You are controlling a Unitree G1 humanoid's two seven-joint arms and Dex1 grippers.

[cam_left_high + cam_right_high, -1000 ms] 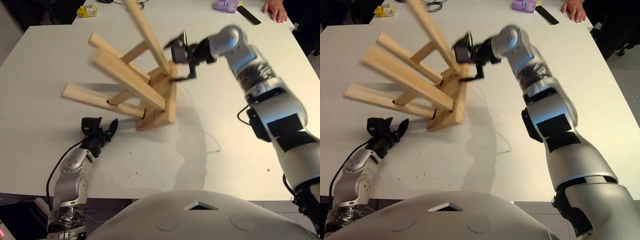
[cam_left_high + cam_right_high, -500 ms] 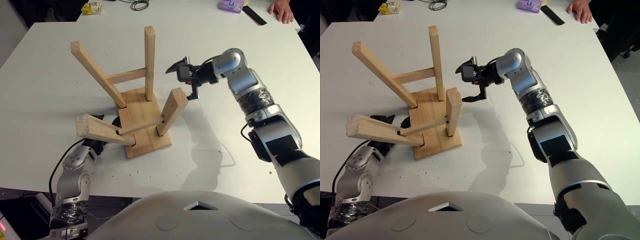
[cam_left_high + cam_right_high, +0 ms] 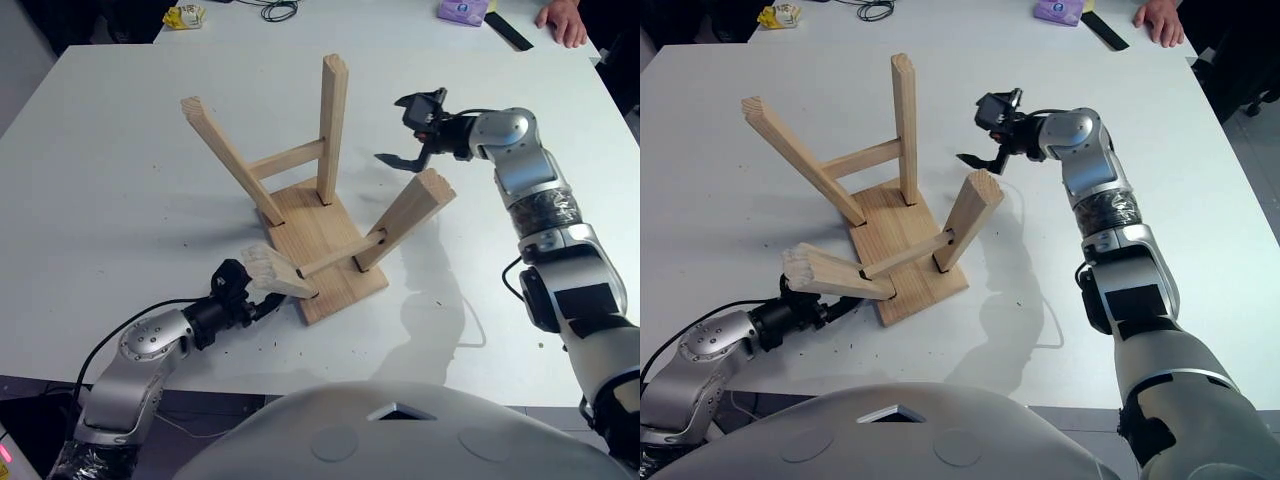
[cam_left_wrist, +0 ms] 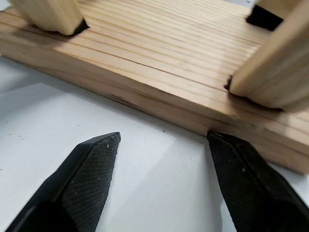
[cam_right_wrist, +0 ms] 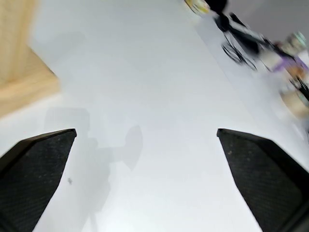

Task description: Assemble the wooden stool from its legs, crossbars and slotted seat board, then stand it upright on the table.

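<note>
Currently the stool (image 3: 318,235) is seen upside down near the middle of the worktop (image 3: 110,150). Its seat board (image 3: 335,265) lies flat on the surface and all four legs point upward, splayed apart. The board's long axis runs from the far edge toward the near edge of the worktop, skewed slightly to the right.

The left gripper (image 3: 234,288) is held low at the board's near-left corner. Its jaws are partly open and nothing is gripped; the board's side edge lies just ahead of its fingertips (image 4: 94,157), under the leaning near-left leg (image 3: 272,276).

The right gripper (image 3: 400,130) is spread and likewise empty. It is held in the air just beyond the top of the near-right leg (image 3: 408,215), on the far side, apart from it.

Turning the stool over is judged to be the remaining step. The left gripper is placed nearer the board, the right nearer a leg top.
</note>
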